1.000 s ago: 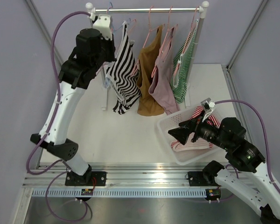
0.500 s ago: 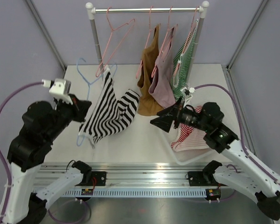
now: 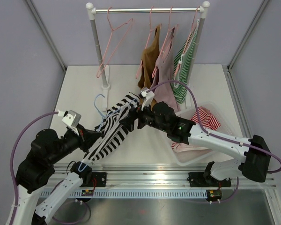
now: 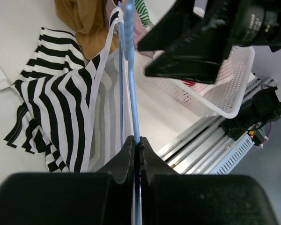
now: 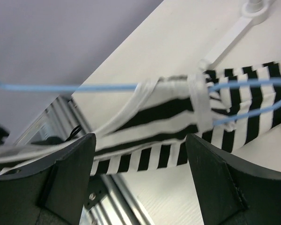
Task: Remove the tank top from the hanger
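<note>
Left claw (image 4: 136, 140): pinched on blue hanger (image 4: 133, 93), near the desk's (image 3: 84, 84) front edge. Striped tank top (image 3: 113, 133): draped on hanger, framed by wide-spread right claw (image 5: 140, 140).

The worktop (image 3: 82, 91) is lit brightly and evenly from above, and only faint, soft shadows are cast on it. Glare is seen on the metal rail (image 3: 159, 177) at the worktop's near edge. In both wrist views the fingers (image 5: 65, 183) are rendered dark and unfocused. The striped top (image 5: 178, 126) is slightly smeared there.
</note>
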Controlling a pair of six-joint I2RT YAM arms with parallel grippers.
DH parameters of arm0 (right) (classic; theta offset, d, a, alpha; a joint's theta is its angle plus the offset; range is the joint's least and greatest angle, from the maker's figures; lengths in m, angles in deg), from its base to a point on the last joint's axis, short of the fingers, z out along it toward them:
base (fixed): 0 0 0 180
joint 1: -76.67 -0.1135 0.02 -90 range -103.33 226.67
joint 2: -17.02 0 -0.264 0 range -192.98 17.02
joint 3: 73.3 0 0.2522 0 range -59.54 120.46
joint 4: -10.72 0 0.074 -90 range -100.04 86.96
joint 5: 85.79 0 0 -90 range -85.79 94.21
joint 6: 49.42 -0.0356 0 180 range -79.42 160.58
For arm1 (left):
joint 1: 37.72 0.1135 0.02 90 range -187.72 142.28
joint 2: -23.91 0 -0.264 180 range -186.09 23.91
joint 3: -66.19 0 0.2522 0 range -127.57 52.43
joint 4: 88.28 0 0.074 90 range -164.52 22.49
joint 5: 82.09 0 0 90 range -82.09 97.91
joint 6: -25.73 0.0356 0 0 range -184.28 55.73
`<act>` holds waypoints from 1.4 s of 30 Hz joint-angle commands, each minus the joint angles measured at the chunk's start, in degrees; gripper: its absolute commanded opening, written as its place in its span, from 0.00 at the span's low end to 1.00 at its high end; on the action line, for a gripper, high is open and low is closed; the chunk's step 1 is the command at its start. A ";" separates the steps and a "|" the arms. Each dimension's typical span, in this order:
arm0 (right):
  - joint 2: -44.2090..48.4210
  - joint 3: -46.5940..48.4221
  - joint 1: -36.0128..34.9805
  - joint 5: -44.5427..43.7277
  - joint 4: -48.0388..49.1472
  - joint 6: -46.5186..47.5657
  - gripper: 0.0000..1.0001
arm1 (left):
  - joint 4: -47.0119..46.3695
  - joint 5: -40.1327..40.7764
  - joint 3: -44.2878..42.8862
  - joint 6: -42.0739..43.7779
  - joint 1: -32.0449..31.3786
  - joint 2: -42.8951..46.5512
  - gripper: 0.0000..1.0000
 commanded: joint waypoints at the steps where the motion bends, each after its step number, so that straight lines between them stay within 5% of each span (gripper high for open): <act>1: -2.93 4.69 -0.70 -10.25 3.40 4.08 0.84 | -3.35 -5.34 1.12 -0.95 -0.22 0.09 0.00; 6: -5.14 6.28 -0.61 -15.51 3.93 4.08 0.68 | -4.32 -6.57 1.83 -1.57 -0.22 0.00 0.00; 14: -4.26 5.40 -0.61 -19.82 1.38 4.87 0.00 | -3.27 -4.82 0.78 -0.78 -0.31 -0.09 0.00; 23: -3.64 7.32 2.10 -29.57 -8.89 3.21 0.00 | -1.07 -4.46 0.25 0.46 -0.23 -0.26 0.00; 32: -3.64 6.46 12.04 -26.08 -13.30 -0.31 0.00 | -0.81 -5.87 0.25 0.19 -0.22 0.88 0.00; 37: -3.03 5.49 12.04 -16.69 -10.93 -0.75 0.00 | -3.43 -5.08 -0.63 -1.39 -0.31 1.14 0.00; 42: 1.27 0.66 11.08 8.44 -0.32 -5.67 0.00 | -10.10 -0.96 -4.84 -4.02 -0.22 -2.36 0.00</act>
